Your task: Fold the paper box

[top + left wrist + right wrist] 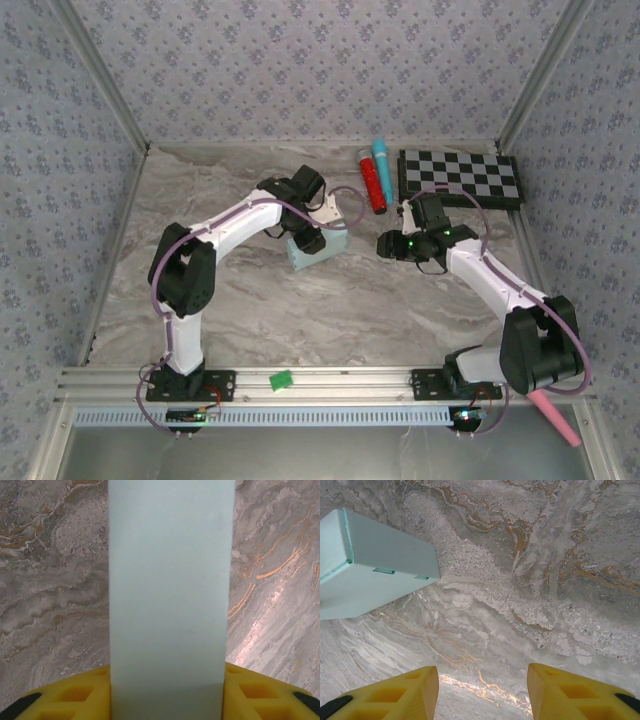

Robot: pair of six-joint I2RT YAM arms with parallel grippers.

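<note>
Top external: grey marble table (300, 310) takes up mid-frame, with a black-and-white checkerboard (460, 178) flat at upper right. The mint-blue paper box (312, 252), folded into a closed block, sits just above centre under the left gripper (305, 238).

Left wrist: the box face runs down mid-frame, with yellow fingers (75, 695) flush against both its sides. It looks clamped, though contact is hard to confirm.

Right wrist: right gripper (482, 680) jaws stand apart over bare marble, the box at upper left, apart from them.

Red pen (377, 185) lies just left of the checkerboard.

Your left arm (225, 225) and right arm (487, 272) are white with black joints, trailing purple cables (152, 268), and end in yellow honeycombed fingers (395, 695).
</note>
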